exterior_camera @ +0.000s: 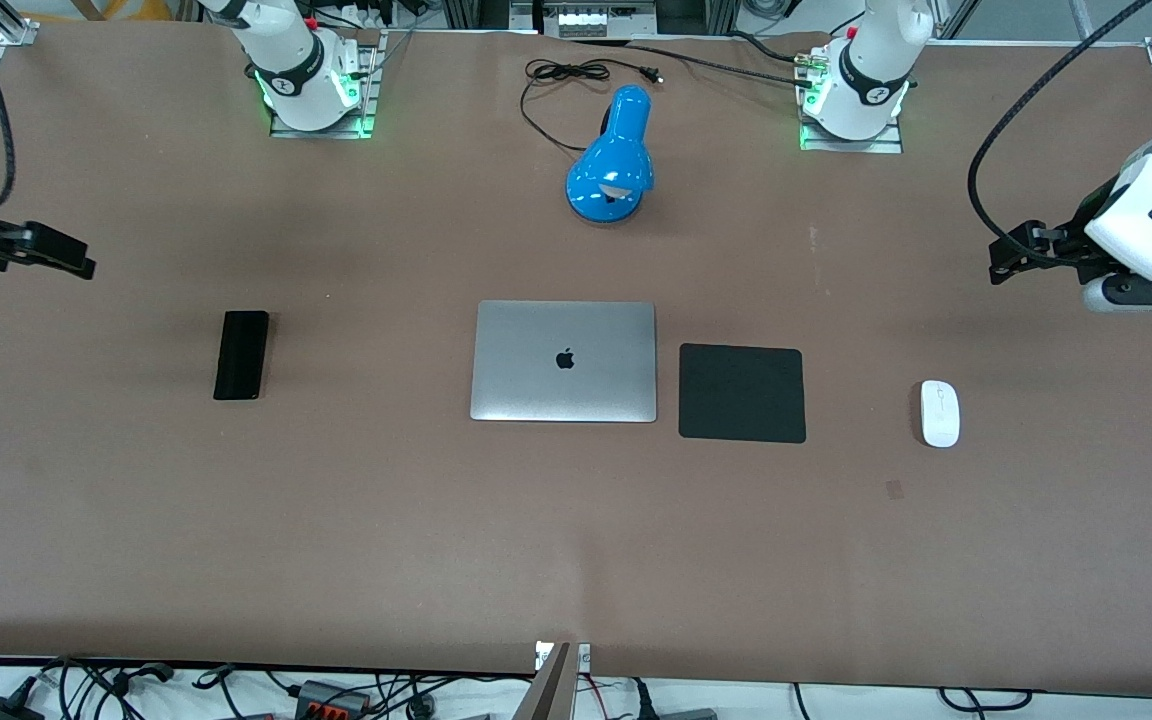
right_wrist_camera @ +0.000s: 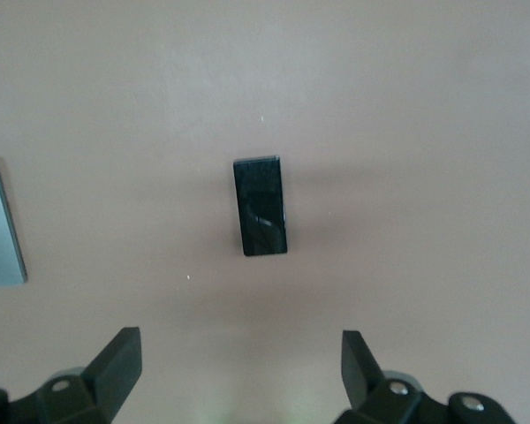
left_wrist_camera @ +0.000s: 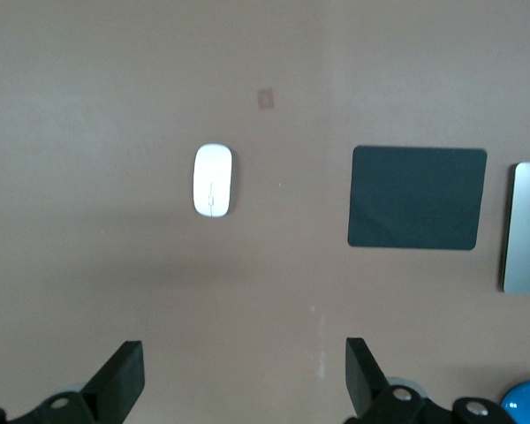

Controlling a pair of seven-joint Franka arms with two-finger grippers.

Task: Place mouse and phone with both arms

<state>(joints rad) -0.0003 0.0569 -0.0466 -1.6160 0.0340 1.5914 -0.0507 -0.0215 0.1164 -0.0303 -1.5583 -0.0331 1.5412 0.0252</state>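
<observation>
hovering spread: left gripper, right gripper.

Pad between laptop and mouse; phone toward right arm's end.

A brown table is carrying everything, and a closed silver laptop is lying flat at its middle. A black square pad is sitting just beside the laptop toward the left arm's end, with the white mouse resting well apart from the laptop at that same end. The black phone is lying well apart from the laptop toward the right arm's end. A blue desk lamp is standing farther from the front camera than the laptop, its black cord trailing across the table.
</observation>
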